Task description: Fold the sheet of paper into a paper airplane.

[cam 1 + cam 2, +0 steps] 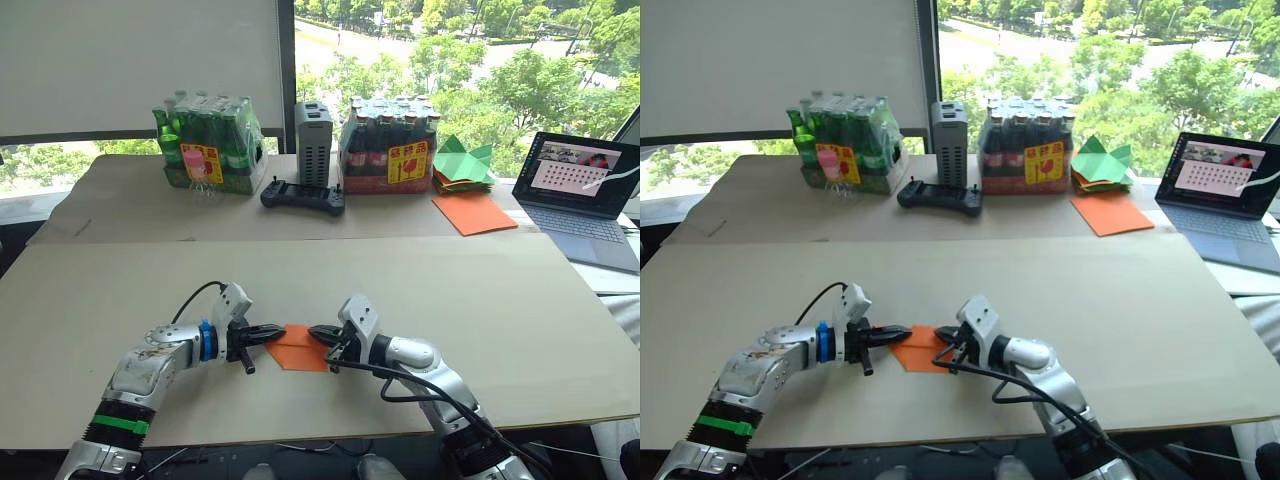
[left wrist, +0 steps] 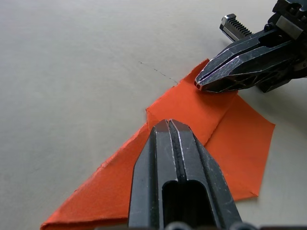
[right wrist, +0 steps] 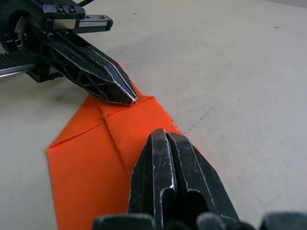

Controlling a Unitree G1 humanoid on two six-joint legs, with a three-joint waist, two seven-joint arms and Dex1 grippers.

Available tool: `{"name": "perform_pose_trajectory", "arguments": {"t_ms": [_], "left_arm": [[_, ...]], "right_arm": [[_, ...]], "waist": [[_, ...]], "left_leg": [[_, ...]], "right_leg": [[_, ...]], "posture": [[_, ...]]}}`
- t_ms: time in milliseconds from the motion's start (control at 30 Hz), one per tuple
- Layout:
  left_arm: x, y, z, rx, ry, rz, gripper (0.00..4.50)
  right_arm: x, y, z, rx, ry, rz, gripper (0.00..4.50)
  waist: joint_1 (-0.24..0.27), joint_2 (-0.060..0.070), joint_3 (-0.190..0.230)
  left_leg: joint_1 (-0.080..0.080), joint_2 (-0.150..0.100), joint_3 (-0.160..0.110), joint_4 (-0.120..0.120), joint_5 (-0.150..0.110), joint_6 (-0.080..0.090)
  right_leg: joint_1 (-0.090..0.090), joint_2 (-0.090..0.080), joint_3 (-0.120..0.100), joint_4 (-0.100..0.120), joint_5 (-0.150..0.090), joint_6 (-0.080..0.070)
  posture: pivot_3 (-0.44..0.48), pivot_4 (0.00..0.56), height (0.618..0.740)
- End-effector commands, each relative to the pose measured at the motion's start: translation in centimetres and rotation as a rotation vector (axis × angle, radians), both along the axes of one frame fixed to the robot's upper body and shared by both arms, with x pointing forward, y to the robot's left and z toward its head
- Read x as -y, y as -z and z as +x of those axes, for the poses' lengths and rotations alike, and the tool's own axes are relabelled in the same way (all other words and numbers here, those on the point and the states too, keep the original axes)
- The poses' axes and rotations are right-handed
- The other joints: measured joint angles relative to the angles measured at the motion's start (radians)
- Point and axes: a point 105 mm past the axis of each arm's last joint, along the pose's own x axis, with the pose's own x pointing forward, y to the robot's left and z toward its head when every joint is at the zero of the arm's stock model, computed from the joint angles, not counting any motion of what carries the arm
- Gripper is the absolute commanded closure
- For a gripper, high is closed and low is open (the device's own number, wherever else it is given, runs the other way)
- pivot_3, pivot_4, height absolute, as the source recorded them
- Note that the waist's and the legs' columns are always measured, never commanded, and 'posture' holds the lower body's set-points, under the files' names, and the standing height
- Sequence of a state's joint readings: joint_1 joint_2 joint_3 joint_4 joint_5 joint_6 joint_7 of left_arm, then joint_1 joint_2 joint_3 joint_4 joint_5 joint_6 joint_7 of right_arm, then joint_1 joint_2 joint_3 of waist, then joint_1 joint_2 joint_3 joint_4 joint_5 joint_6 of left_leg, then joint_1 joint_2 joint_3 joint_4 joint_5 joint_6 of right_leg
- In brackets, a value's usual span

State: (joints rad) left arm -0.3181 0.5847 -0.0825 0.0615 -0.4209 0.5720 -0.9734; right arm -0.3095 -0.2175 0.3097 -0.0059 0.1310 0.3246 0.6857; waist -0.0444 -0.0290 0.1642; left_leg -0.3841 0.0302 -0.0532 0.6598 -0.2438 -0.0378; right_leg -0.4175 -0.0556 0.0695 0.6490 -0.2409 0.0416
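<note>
Low over the near edge of the pale beige table (image 1: 520, 300), both arms reach inward toward each other. From the left, the silver left arm with its green band and blue wrist ring lies almost level, forearm angled toward the middle; the left tool (image 1: 272, 334) has its 2 black fingers pressed together, tips resting on the left part of the thin bright-orange creased sheet of paper (image 1: 300, 350). That sheet lies flat on the table between the 2 tools, partly folded, with a pointed end and flaps meeting along a centre crease. On its right side the right tool (image 1: 322, 335) is likewise closed, its tip pressing down on the paper, the white right arm bent at the elbow and trailing a black cable.

Along the far side stand a shrink-wrapped pack of green bottles (image 1: 207, 145) and a pack of dark bottles (image 1: 388, 145), each with a yellow-and-red label whose writing is too small to read.
</note>
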Motion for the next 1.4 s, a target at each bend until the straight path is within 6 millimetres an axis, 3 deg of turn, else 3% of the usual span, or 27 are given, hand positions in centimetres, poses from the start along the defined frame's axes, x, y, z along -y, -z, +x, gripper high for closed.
{"name": "perform_pose_trajectory", "arguments": {"t_ms": [33, 233, 433, 600, 933, 1400], "left_arm": [[-0.4, 1.8, -0.4, -0.064, -0.029, 0.050, 4.50], [0.1, 1.5, -0.1, -0.055, -0.023, 0.041, 4.50], [2.0, 0.0, -0.6, -0.030, 0.045, 0.002, 4.50], [2.1, 0.1, -0.8, -0.030, 0.049, 0.017, 4.50], [1.8, 1.1, -0.9, -0.035, 0.053, 0.059, 4.50], [2.3, 0.7, -1.4, -0.049, 0.067, 0.020, 4.50]], "right_arm": [[-0.6, 0.3, -0.5, 0.012, -0.036, -0.013, 4.44], [-0.5, 1.1, -1.7, 0.049, -0.111, -0.097, 4.44], [0.0, 0.9, -1.4, 0.094, -0.095, -0.144, 4.44], [0.0, -0.2, -1.2, 0.188, -0.108, -0.222, 4.44], [-0.1, 0.3, -0.7, 0.254, -0.134, -0.387, 4.44], [-0.8, 0.3, -1.7, 0.238, -0.196, -0.365, 4.44]], "waist": [[0.000, 0.000, 0.000], [0.000, 0.001, -0.001], [0.001, 0.000, -0.001], [0.001, 0.000, -0.001], [0.001, 0.000, -0.001], [-0.001, 0.000, -0.001]], "left_leg": [[0.000, 0.000, 0.000, 0.000, 0.000, 0.000], [0.000, 0.000, 0.000, 0.000, 0.000, 0.000], [0.000, 0.000, 0.000, 0.000, 0.000, 0.000], [-0.001, 0.000, 0.000, 0.000, 0.000, 0.000], [0.000, 0.000, 0.000, 0.000, 0.000, 0.000], [0.000, 0.000, 0.000, 0.000, 0.000, 0.000]], "right_leg": [[0.000, 0.000, 0.000, 0.000, 0.000, 0.000], [0.001, 0.000, 0.000, 0.000, 0.000, 0.000], [0.001, 0.000, 0.000, -0.001, 0.000, 0.000], [0.000, 0.000, 0.000, -0.001, 0.000, 0.000], [0.000, 0.000, 0.000, -0.001, 0.000, 0.000], [0.000, 0.000, 0.000, -0.001, 0.000, 0.000]], "posture": [[0.000, 0.150, 0.740], [0.000, 0.150, 0.740], [0.000, 0.150, 0.740], [0.000, 0.150, 0.740], [0.000, 0.150, 0.740], [0.000, 0.150, 0.740]]}}
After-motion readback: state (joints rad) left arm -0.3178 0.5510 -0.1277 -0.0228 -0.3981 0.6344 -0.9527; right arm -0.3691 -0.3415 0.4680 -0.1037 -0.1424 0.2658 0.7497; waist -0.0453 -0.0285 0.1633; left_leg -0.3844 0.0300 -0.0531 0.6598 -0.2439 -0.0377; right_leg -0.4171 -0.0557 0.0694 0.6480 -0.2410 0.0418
